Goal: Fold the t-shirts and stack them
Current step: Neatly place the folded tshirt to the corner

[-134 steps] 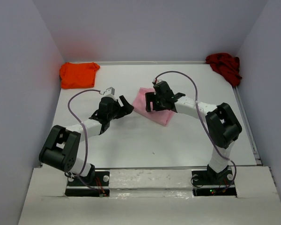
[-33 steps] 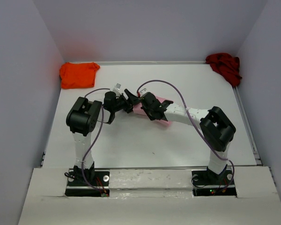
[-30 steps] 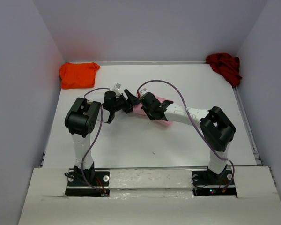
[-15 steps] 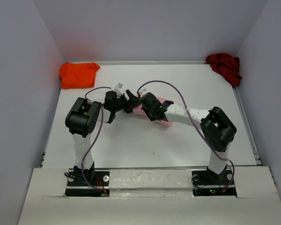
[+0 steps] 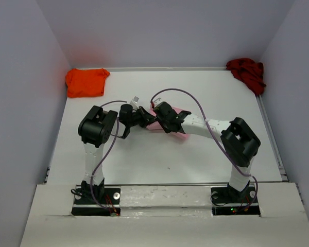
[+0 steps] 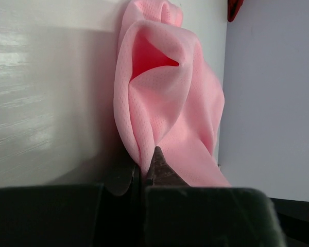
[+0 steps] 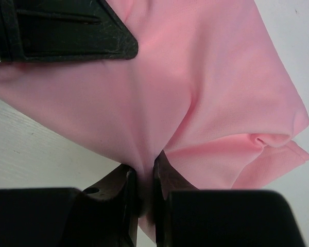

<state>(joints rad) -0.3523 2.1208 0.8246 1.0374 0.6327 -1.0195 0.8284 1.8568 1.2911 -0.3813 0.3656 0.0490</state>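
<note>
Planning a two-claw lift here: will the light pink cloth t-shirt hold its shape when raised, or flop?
Likely floppy: the light pink cloth t-shirt bunches into soft folds where the left claw pinches it. It will probably sag between grips, as the cloth puckers at the right claw too. Its thin fine weave suggests little weight.

Left wrist cam: my left pincer point(image 6: 144, 170) sits at 6 o'clock, jaws pressed together on a fold of the light pink t-shirt point(image 6: 165, 103). The bunched cloth runs up toward 12, with a fold gaping open near the top. White desk point(image 6: 46, 92) fills 9 o'clock and grey wall point(image 6: 273, 92) fills 3. There is a sliver of dark red cloth point(image 6: 234, 8) at 1 o'clock.
</note>
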